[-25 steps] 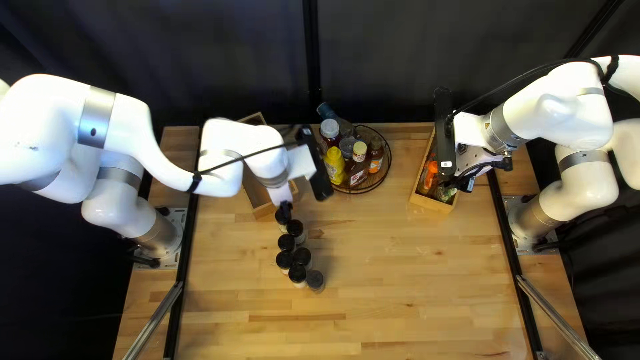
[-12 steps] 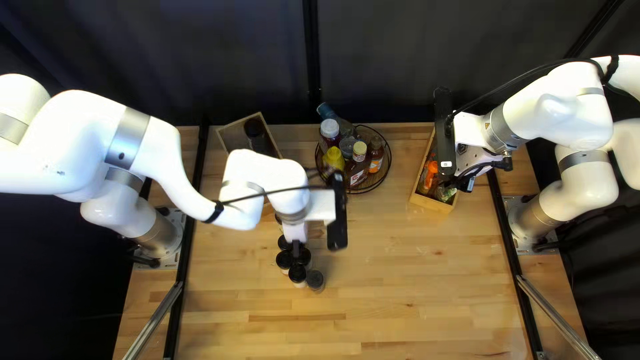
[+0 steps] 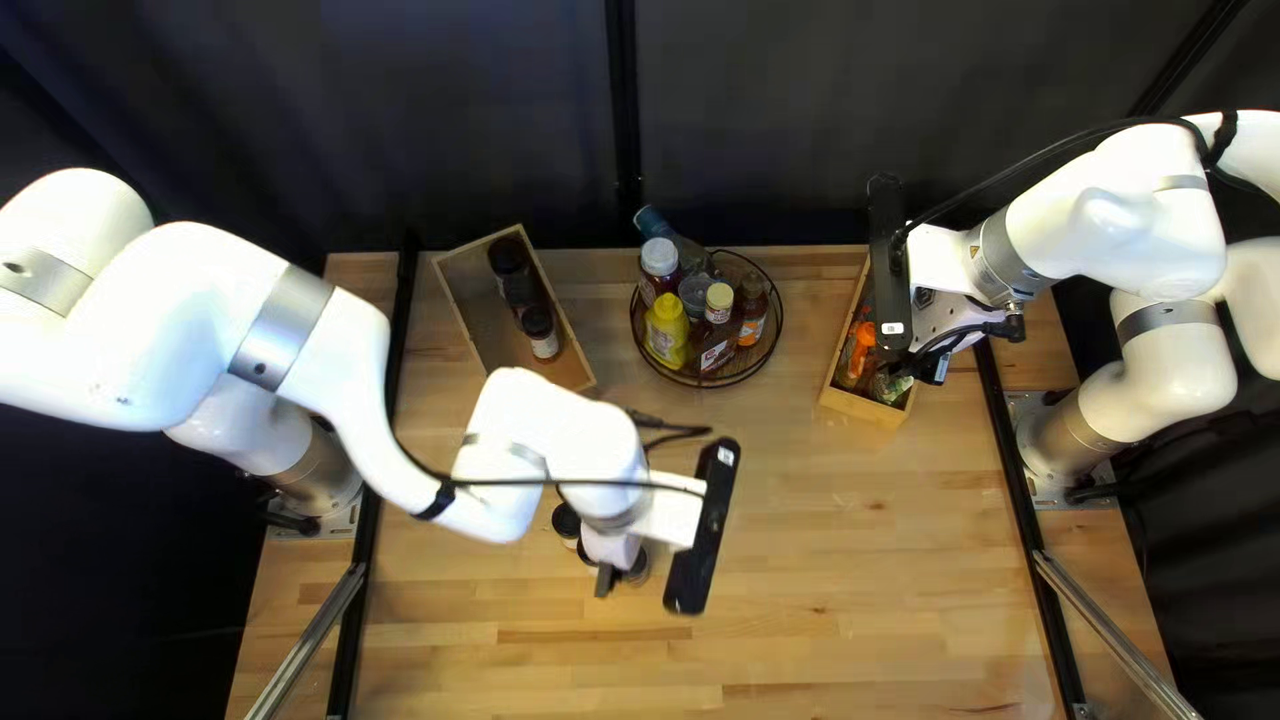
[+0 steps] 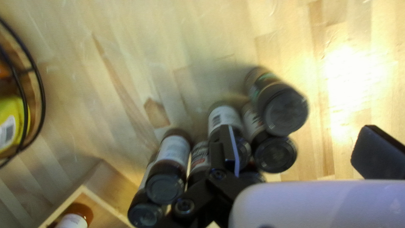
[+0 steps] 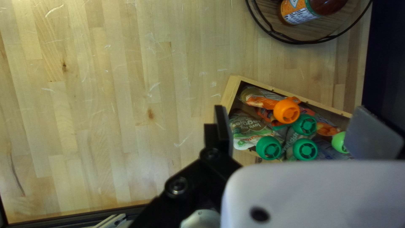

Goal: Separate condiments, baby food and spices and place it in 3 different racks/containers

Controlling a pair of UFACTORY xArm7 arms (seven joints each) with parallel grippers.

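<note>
- Site: robotics lab, by appearance a bench-top test cell.
- Left arm and right arm, white, jointed, bases at opposite edges of wooden table.
- Right arm's base on metal plate; cable strapped along the arm.
- Black rails and silver bar at table's left side.
- Dark curtain behind the far edge.
- Tabletop: pale scuffs, right wrist view.

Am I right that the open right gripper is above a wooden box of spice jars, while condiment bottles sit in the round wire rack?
The wooden box below the open right gripper holds baby food pouches, not jars, as the right wrist view shows; condiment bottles do sit in the round wire rack.
</note>
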